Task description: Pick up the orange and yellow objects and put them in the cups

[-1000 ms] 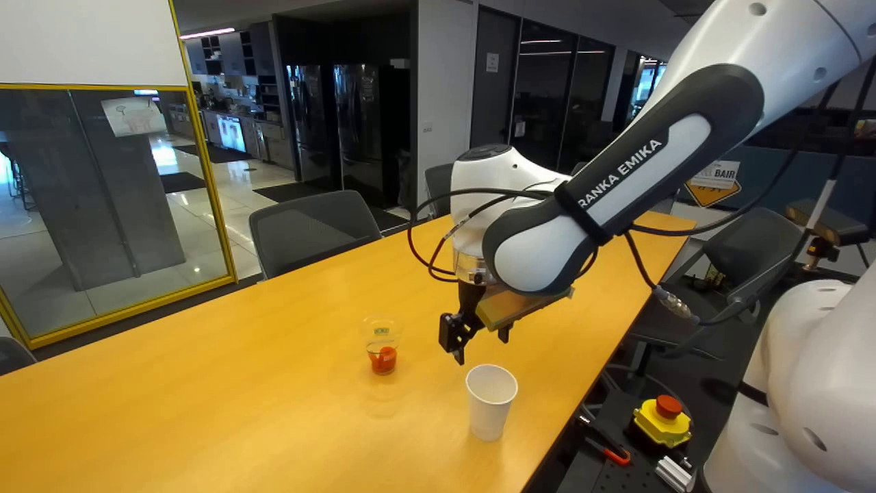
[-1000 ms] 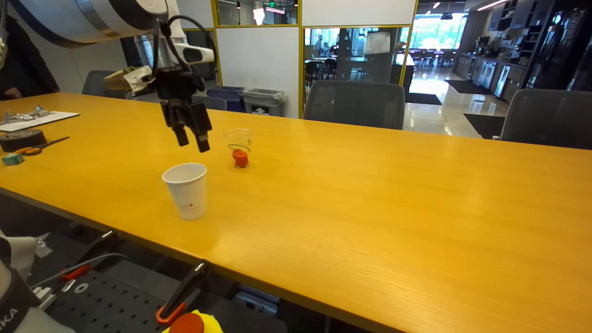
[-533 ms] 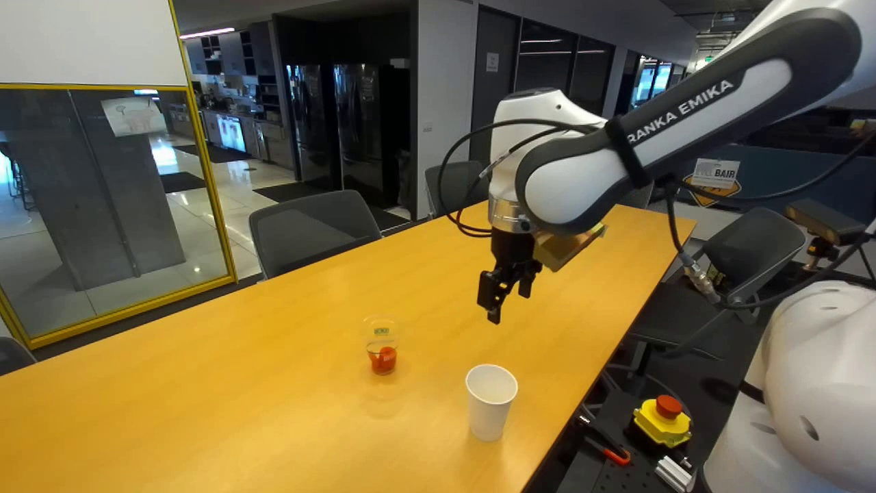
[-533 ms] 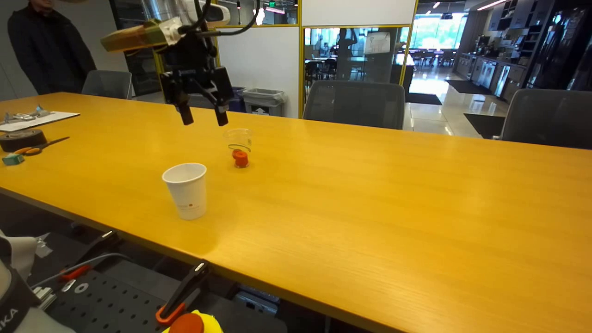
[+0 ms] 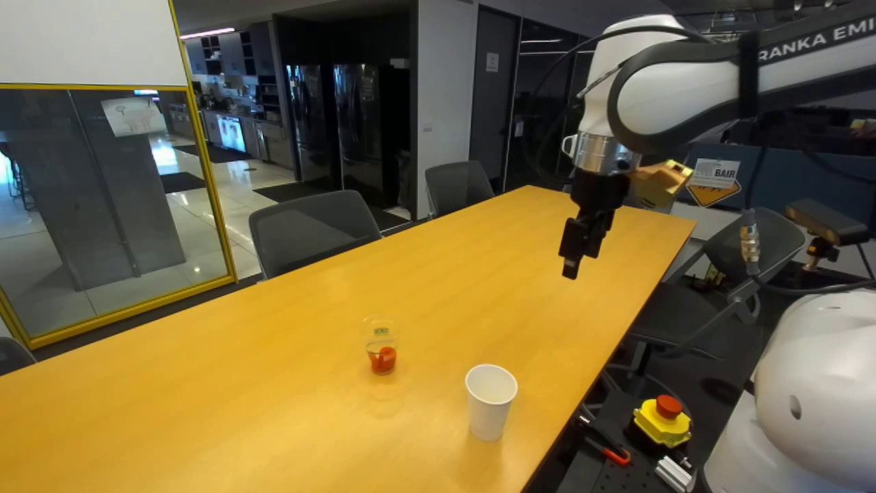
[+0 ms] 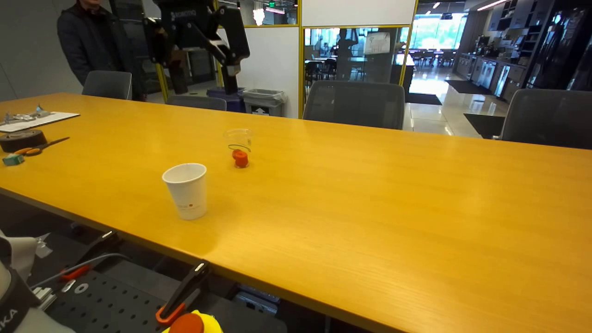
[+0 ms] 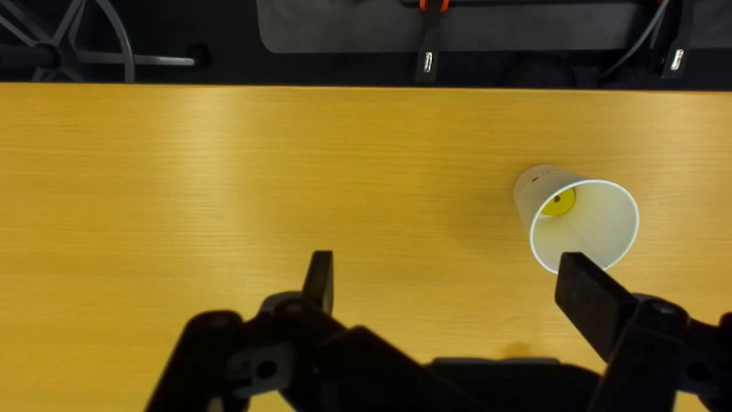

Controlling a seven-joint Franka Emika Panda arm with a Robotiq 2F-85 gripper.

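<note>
White cup [image 5: 488, 416] mouth-up, axis vertical

There are one clear cup [image 6: 238, 138], one white cup [image 6: 190, 196], one visible yellow piece [image 7: 564, 202] and at least two red-orange pieces [image 6: 241, 160], whose exact number I cannot tell. Also, one dark roll [image 6: 25, 142] and one pair of scissors [image 6: 38, 149].

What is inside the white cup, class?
The wrist view shows a yellow piece low inside the white cup; the cup's side covers part of that piece and of the bottom.
</note>
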